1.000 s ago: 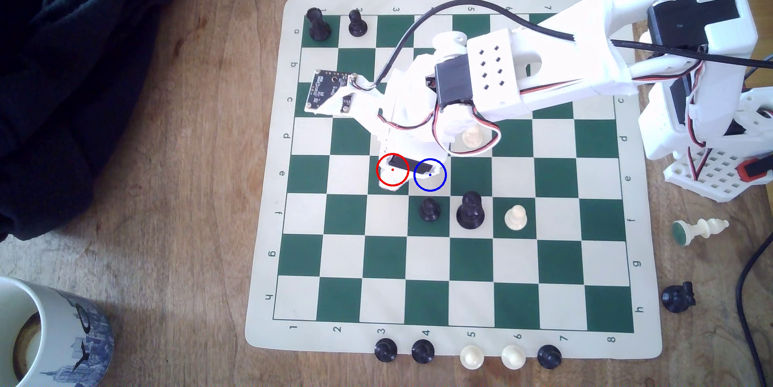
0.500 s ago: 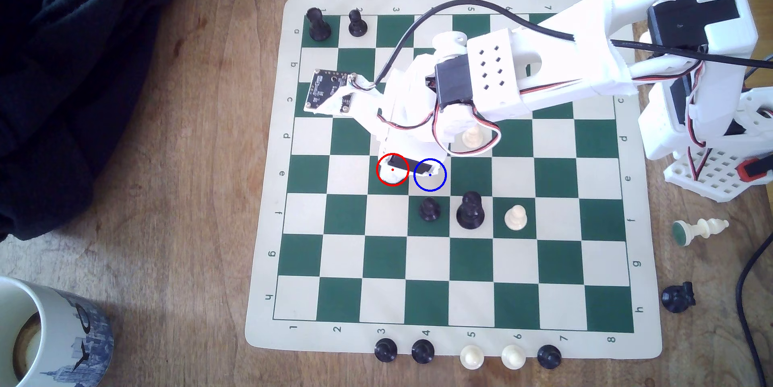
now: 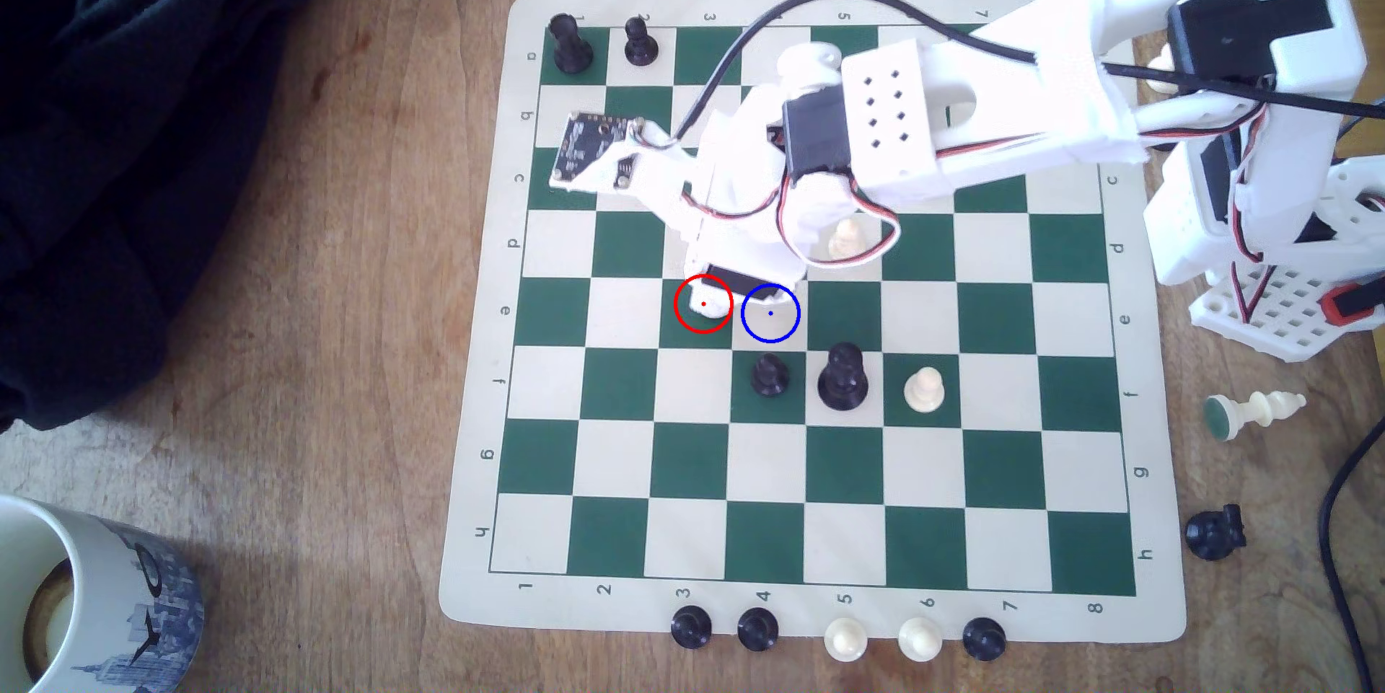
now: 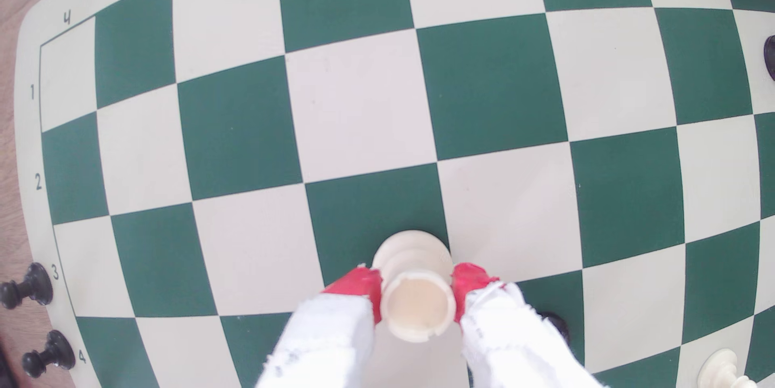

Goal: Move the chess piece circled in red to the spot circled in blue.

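Note:
The chess piece circled in red (image 4: 419, 308) is a short cream rook with a flat round top. In the wrist view my gripper (image 4: 417, 291) is shut on its head, one red fingertip (image 4: 360, 287) pressed to each side. Its base lies over the edge between a green and a cream square. In the exterior view my gripper (image 3: 742, 300) hangs over the red ring (image 3: 703, 303) and the blue ring, hiding most of the piece. The spot circled in blue (image 3: 772, 327) is the cream square just to the exterior view's right of the red ring.
A black pawn (image 3: 770, 375), a tall black piece (image 3: 842, 378) and a cream pawn (image 3: 924, 390) stand one row nearer than the rings. Another cream piece (image 3: 847, 238) sits under the arm's wires. A mug (image 3: 75, 603) and dark cloth (image 3: 112, 139) lie off the board (image 3: 480, 378).
The arm and wrist have barely moved, but the gripper has closed further. The fingertips now cover less of the two rings.

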